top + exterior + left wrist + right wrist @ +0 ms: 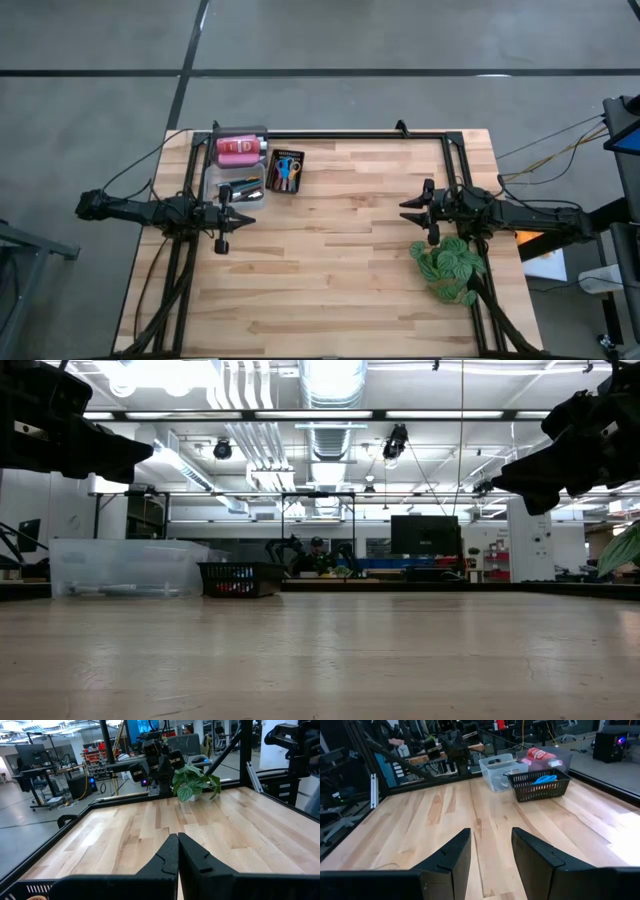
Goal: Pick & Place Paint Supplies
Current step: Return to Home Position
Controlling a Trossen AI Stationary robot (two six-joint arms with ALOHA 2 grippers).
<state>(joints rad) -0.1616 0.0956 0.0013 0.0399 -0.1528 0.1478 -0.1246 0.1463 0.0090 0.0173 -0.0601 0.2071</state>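
Observation:
The paint supplies lie at the table's far left. Pink bottles (238, 150) rest in a darker tub, and thin brushes (246, 188) rest in a clear tub (212, 178). Bright-handled scissors (287, 172) lie in a black tray (300, 186) beside it; the right wrist view shows the scissors (545, 779) and a bottle (540, 754) too. My left gripper (250, 218) hangs shut above the table, just on the near side of the clear tub, and touches nothing. My right gripper (407, 212) hangs open at the right side, above bare wood (491, 845), with nothing between its fingers.
A green leafy plant (448, 268) stands at the near right, close by my right arm; it also shows in the left wrist view (195, 782). A black frame (350, 134) runs along the table's far edge. Bare wood (330, 250) spans the middle.

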